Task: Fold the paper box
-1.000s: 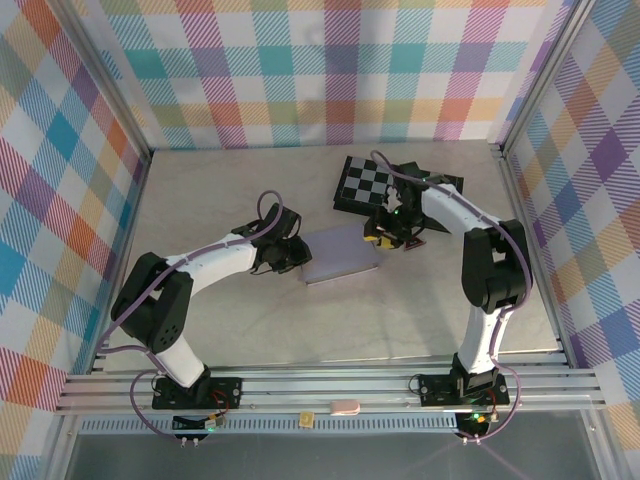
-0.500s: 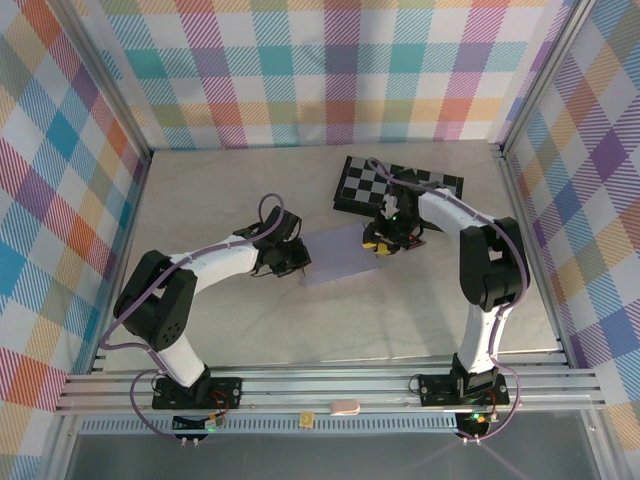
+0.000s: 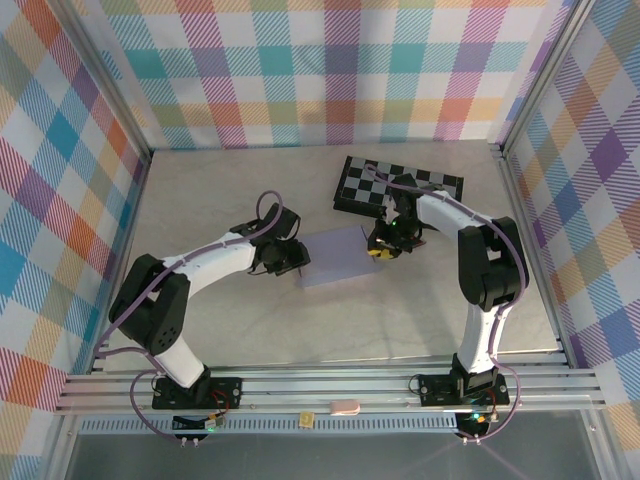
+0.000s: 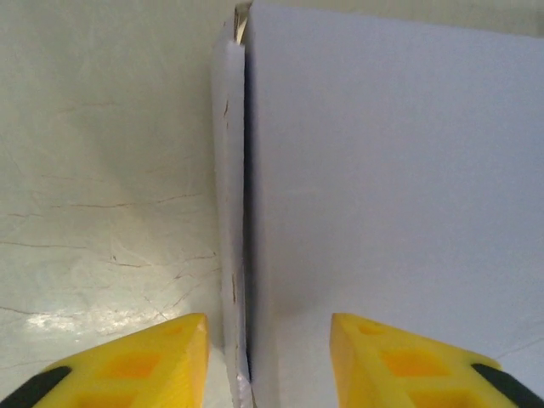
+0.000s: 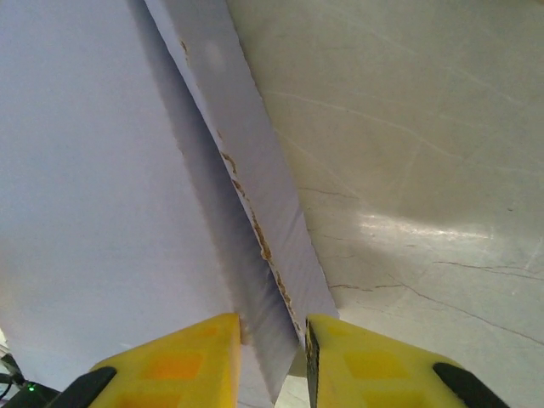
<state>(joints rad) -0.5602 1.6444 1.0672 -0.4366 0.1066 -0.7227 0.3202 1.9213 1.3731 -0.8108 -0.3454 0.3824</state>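
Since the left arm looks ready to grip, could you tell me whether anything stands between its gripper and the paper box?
Nothing visible does. The left gripper is open, its fingers on either side of the left edge of the paper box, over the table. The checkerboard lies farther back, by the right arm.

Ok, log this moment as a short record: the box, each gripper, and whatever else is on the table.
paper box: lies flat on the table, between the two grippers
left gripper: open, jaws straddling the box's left side flap
right gripper: jaws narrow around the box's right side flap; grip unclear
checkerboard: behind the box, beside the right arm
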